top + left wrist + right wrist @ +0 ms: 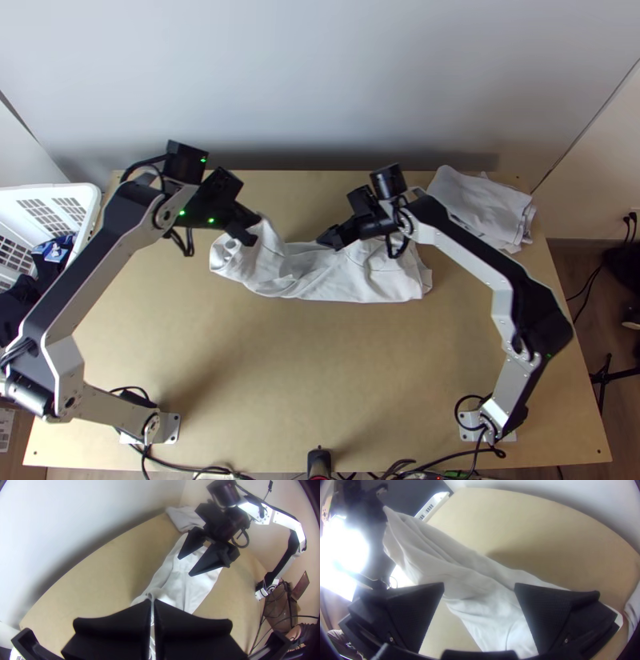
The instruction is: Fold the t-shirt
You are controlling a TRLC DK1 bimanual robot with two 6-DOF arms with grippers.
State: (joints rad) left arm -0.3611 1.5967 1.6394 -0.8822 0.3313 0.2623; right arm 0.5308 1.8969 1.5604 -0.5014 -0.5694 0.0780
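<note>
The white t-shirt (320, 280) lies bunched lengthwise across the table, its left end lifted to my left gripper (253, 230). In the left wrist view, my left gripper (152, 605) is shut on a part of the t-shirt (181, 580) pinched between the fingertips. My right gripper (330, 238) is over the shirt's far edge, near the middle. In the right wrist view, my right gripper (479, 586) stands open, its fingers wide apart above the t-shirt (486, 596), which rises from the table towards the other arm.
A stack of folded white cloth (482, 206) lies at the table's far right corner. A white basket (90, 192) with dark clothing stands beyond the left edge. Bare tabletop (320, 376) stretches between the shirt and the arms' bases.
</note>
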